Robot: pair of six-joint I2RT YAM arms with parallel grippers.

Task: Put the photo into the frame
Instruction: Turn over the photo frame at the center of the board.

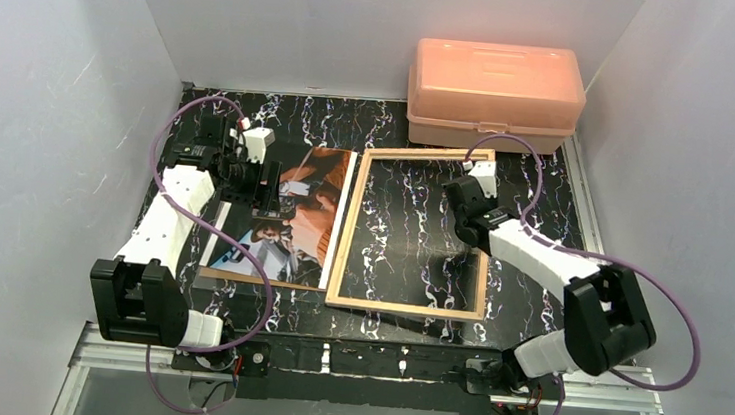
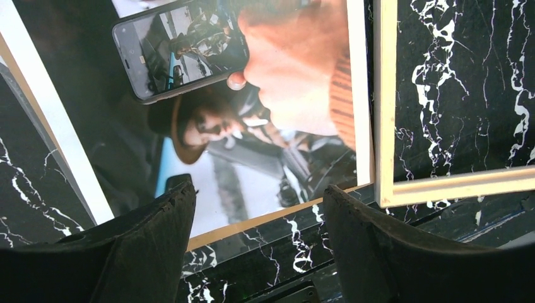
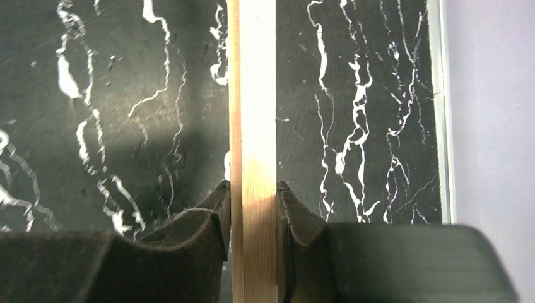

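Wooden frame (image 3: pixel 253 95) sits clamped in the right gripper (image 3: pixel 252 189); left gripper (image 2: pixel 258 192), jaws apart, should pinch the photo (image 2: pixel 284 76) edge squarely.

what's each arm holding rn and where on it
The right arm's fingers clamp the frame on a wooden rail partway along its right side. The left arm's fingers stand open over the photo, holding nothing.

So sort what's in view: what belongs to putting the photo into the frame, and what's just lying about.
For the job: the photo, lying flat under the open left gripper; the frame, one rail clamped by the right gripper.
Lying about: the orange lidded box at the back.
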